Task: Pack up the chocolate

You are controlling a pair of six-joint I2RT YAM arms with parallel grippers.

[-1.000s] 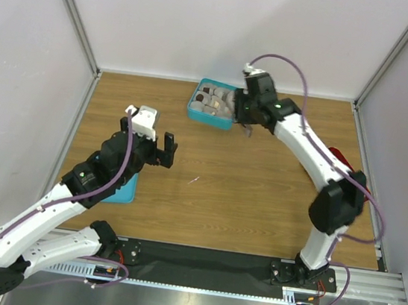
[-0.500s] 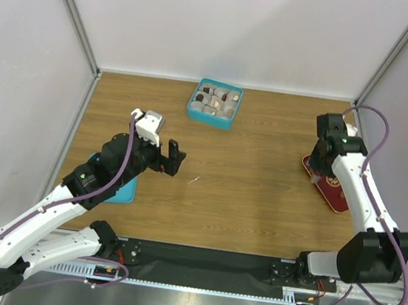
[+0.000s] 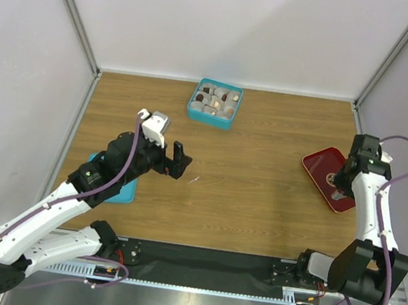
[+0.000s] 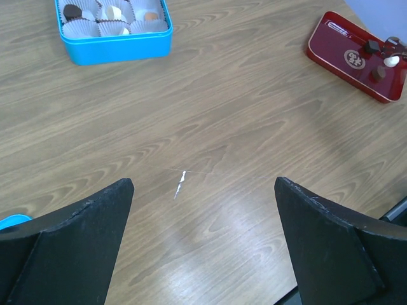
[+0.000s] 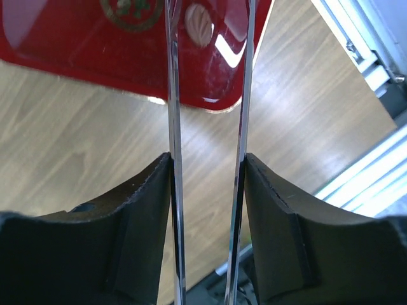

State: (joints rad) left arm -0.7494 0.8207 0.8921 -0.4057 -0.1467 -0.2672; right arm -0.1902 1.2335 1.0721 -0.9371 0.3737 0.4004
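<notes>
The teal box (image 3: 214, 103) stands at the back centre with paper cups in it, several holding dark or pale chocolate (image 4: 72, 11). More chocolate pieces (image 4: 372, 46) lie on the red tray (image 3: 321, 168) at the right. My right gripper (image 3: 346, 185) hangs over that tray, shut on the metal tweezers (image 5: 172, 95). The tweezers' two arms are spread apart, and a ribbed pale-brown piece (image 5: 198, 17) lies on the tray (image 5: 76, 44) between them near their tips. My left gripper (image 3: 169, 161) is open and empty, high over bare wood (image 4: 203, 190) in the middle.
A teal lid (image 3: 116, 188) lies on the table under my left arm. A small white scratch (image 4: 180, 183) marks the wood in front of the left gripper. The tray sits near the right wall and frame rail (image 5: 362, 38).
My right arm swung from the teal box across to the red tray at the right, tweezers still in it. My left gripper moved slightly right and forward.
</notes>
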